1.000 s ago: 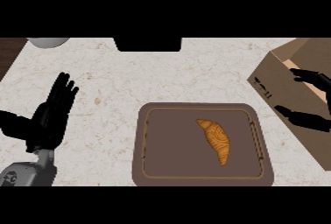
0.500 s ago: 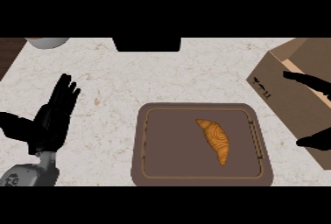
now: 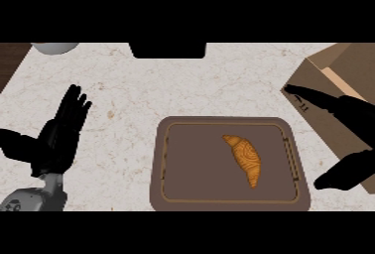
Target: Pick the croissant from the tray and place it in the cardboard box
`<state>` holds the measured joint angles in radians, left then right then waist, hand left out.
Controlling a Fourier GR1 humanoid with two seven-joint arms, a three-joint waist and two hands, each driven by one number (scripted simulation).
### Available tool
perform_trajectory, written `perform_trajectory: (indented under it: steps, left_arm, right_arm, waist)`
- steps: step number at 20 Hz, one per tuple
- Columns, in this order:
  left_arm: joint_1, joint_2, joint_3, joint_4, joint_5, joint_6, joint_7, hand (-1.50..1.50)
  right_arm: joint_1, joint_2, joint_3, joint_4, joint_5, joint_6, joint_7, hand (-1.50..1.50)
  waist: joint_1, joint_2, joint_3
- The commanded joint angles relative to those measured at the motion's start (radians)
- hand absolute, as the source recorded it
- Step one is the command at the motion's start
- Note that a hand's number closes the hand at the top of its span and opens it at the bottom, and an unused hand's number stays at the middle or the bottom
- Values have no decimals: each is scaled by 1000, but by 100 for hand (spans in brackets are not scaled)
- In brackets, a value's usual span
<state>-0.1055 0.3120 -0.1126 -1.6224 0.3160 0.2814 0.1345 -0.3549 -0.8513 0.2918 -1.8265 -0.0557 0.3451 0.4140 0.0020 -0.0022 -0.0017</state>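
Croissant: lies on the brown tray, right of centre, well apart from both hands.
Right hand: at the right edge, over the cardboard box; fingers and thumb spread wide, holding nothing.
Left hand: rests open at the left, fingers up, off the tray.
Surface: pale speckled counter; tray beside the box.

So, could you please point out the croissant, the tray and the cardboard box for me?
croissant (image 3: 245, 159): head view, on the middle of its ridged body.
tray (image 3: 162, 163): head view, on its left rim.
cardboard box (image 3: 360, 63): head view, on the brown flap at the counter's right edge.
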Motion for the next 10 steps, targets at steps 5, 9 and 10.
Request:
perform_trajectory:
  steps: [5, 9, 10]
  left_arm:
    - [-31, -4, 37, -51, -33, 6, 100, 0]
    - [-57, -48, 31, -16, -70, 11, 65, 0]
    - [43, -11, 66, -84, -31, -58, 62, 0]
  right_arm:
    - [37, 149, 30, -107, 96, 47, 171, -150]
    - [33, 213, 47, -112, 171, 64, 252, -150]
    - [59, 223, 3, -88, 170, 87, 215, -150]
  waist:
    - [-4, 1, 2]
    - [-4, 1, 1]
    - [0, 1, 2]
